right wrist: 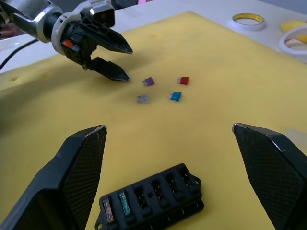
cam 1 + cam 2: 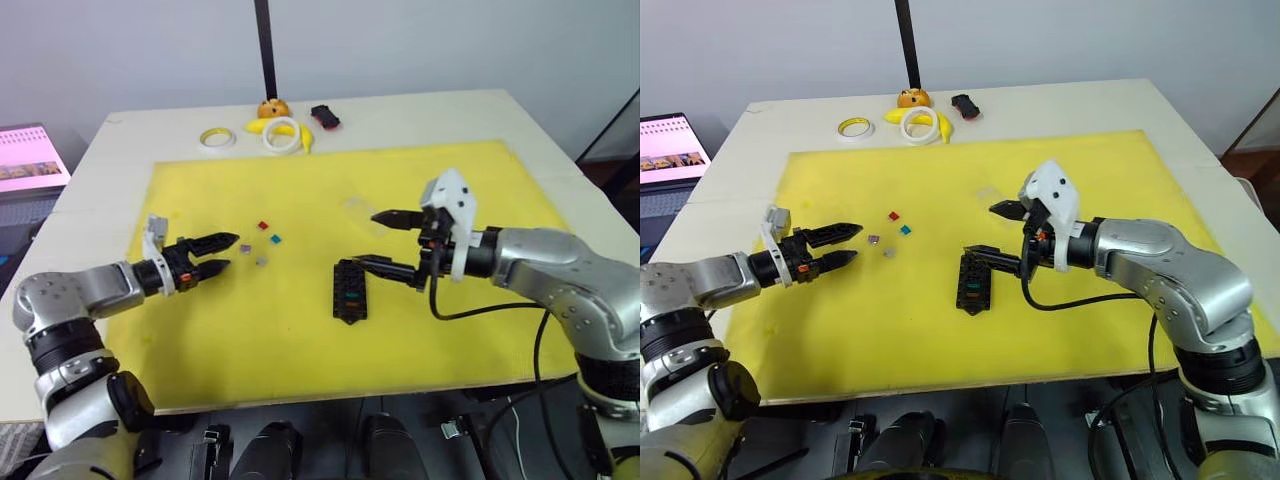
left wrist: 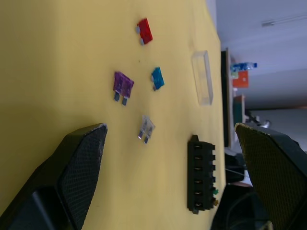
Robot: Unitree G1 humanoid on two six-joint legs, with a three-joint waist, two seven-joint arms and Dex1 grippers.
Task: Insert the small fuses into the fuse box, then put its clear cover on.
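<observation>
The black fuse box (image 2: 350, 291) lies on the yellow mat, with a green and an orange fuse (image 1: 124, 203) seated at one end. Loose small fuses lie left of it: red (image 2: 263, 226), teal (image 2: 276, 240), purple (image 2: 245, 248) and grey (image 2: 261, 261). The clear cover (image 2: 362, 213) rests flat on the mat, farther back than the box. My left gripper (image 2: 222, 252) is open and empty, its tips just left of the purple and grey fuses. My right gripper (image 2: 366, 239) hovers open and empty over the box's far end.
The yellow mat (image 2: 450, 330) covers most of the table. Along the far edge sit two tape rings (image 2: 217, 137), a banana (image 2: 290, 128), an orange ball (image 2: 271, 108) and a black-and-red gadget (image 2: 325, 117). A black pole (image 2: 265, 45) rises behind them. A laptop (image 2: 30, 160) stands off the table's left.
</observation>
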